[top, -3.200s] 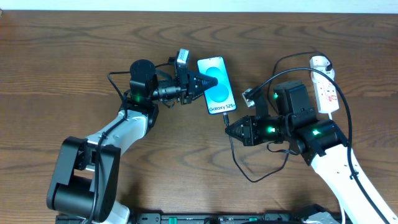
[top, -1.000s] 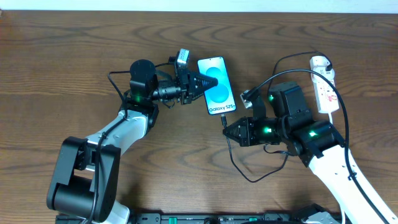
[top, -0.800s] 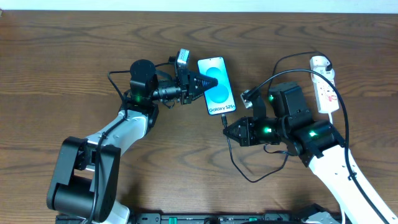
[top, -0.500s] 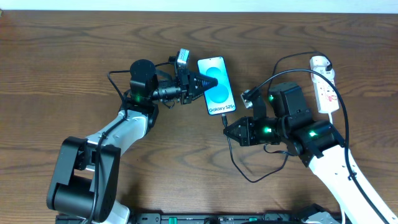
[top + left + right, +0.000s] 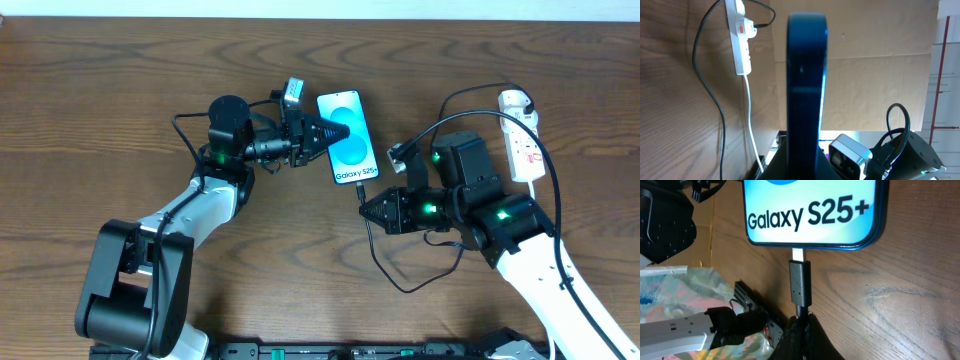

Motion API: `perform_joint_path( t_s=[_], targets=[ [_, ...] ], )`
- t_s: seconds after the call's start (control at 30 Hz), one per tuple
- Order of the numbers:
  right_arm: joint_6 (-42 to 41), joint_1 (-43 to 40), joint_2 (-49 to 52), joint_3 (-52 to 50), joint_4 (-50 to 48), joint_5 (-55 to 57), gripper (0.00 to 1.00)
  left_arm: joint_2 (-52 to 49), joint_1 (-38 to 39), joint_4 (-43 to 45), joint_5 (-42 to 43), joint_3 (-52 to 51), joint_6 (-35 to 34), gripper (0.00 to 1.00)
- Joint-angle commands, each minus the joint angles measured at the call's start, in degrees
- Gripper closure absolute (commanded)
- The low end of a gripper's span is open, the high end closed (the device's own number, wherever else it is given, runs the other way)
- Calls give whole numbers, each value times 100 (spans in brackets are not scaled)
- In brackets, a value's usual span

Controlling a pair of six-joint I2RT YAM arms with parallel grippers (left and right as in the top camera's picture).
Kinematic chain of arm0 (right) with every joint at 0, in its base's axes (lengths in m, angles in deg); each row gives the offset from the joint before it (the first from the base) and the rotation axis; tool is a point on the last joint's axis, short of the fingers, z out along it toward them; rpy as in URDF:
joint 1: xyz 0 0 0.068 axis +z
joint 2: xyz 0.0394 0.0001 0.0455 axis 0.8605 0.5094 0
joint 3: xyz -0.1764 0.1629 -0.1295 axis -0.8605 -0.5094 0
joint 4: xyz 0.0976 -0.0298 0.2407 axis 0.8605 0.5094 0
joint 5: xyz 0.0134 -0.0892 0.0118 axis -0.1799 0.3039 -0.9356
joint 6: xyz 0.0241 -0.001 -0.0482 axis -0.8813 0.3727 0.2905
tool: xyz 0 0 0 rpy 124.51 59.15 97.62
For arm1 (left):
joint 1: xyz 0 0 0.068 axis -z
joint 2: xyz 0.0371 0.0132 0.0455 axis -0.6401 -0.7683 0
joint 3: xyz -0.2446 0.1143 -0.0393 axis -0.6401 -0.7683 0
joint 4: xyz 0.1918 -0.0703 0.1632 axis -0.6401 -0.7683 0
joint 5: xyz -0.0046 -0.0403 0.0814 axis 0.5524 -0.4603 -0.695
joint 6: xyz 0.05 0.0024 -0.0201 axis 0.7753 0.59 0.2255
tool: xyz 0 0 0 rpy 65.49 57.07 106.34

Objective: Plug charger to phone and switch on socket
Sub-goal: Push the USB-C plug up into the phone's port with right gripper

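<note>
My right claw (image 5: 801, 322) pinches the charger (image 5: 800, 282) just behind its connector. The phone (image 5: 812, 210) lies straight ahead, its long axis in line with the connector, whose silver tip shows at the port. My left claw (image 5: 322, 131) clamps the phone's side edge.

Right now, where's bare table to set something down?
Bare table left of the left arm, and the patch between the arms, front of the phone. Crowded from phone to socket: right arm, charger loops.
</note>
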Motion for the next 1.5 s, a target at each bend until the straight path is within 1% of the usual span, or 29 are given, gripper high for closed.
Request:
perform_joint_path(
  t_s=[0.0, 1.47],
  targets=[
    [136, 39, 4, 7, 0, -22, 99, 35, 13, 66, 101, 107, 166, 93],
    [151, 42, 4, 7, -221, -15, 99, 35, 13, 68, 184, 107, -35, 93]
  ],
)
